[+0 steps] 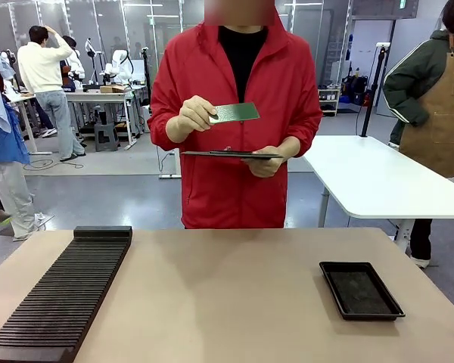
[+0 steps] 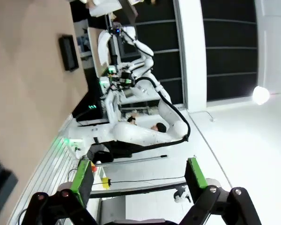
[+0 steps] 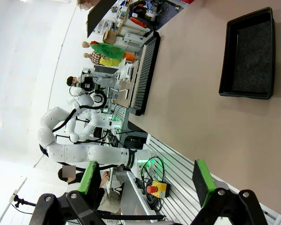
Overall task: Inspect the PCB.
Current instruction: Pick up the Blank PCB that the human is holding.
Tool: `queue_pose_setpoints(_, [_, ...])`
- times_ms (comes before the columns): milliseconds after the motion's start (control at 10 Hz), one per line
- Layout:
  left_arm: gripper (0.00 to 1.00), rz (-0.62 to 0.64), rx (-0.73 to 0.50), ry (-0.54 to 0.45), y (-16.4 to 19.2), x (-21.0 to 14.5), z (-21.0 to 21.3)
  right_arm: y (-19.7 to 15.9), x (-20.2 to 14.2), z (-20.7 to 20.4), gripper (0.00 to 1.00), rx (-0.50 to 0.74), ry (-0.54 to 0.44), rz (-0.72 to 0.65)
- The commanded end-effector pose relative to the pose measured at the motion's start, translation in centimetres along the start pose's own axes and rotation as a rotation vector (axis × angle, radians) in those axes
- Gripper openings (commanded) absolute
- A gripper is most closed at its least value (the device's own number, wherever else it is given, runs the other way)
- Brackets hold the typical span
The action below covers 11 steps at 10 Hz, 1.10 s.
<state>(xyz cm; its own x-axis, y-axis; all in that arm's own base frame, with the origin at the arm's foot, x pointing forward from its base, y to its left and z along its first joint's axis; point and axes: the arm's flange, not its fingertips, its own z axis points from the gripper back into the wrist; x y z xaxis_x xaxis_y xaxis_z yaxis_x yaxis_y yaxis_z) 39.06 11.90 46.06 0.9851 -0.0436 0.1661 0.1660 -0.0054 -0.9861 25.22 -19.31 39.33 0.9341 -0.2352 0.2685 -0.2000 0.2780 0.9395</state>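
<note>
A raised hand (image 1: 189, 117) pinches the PCB (image 1: 237, 113) chest-high.

Rack (image 1: 60, 291) left, tray (image 1: 361, 290) right on table (image 1: 227, 302); PCB (image 1: 234, 113) above tablet (image 1: 231, 154).

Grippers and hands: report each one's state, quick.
Left gripper: open, empty.
Right gripper: open, empty.
Person's right hand: holding the PCB.
Person's left hand: holding the dark tablet.

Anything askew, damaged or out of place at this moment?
Nothing stands out. The person holds the PCB in one hand above a dark flat tablet resting on the other hand. The black tray and slotted rack lie flat on the table, with nothing spilled.
</note>
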Motion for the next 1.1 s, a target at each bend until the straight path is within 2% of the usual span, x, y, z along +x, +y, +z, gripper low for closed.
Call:
queue_pose_setpoints(0, [1.00,-0.064,0.052,-0.048,-0.1,-4.1,3.0,0.1,-0.1,0.2,1.00,0.008,-0.005,0.003])
queue_pose_setpoints(100, [1.00,-0.095,0.047,-0.052,0.1,-6.5,4.4,0.1,-0.1,0.2,1.00,0.008,-0.005,0.003])
queue_pose_setpoints(300, [1.00,-0.123,0.052,-0.078,1.3,-8.4,5.2,0.1,-0.1,0.2,1.00,0.008,-0.005,0.003])
queue_pose_setpoints(500, [1.00,-0.120,0.069,-0.145,2.2,-8.7,6.9,0.1,-0.1,0.2,1.00,0.008,-0.005,0.003])
queue_pose_setpoints(1000, [1.00,-0.113,0.058,-0.113,1.6,-8.8,6.4,0.1,-0.1,0.2,1.00,0.008,-0.005,0.003])
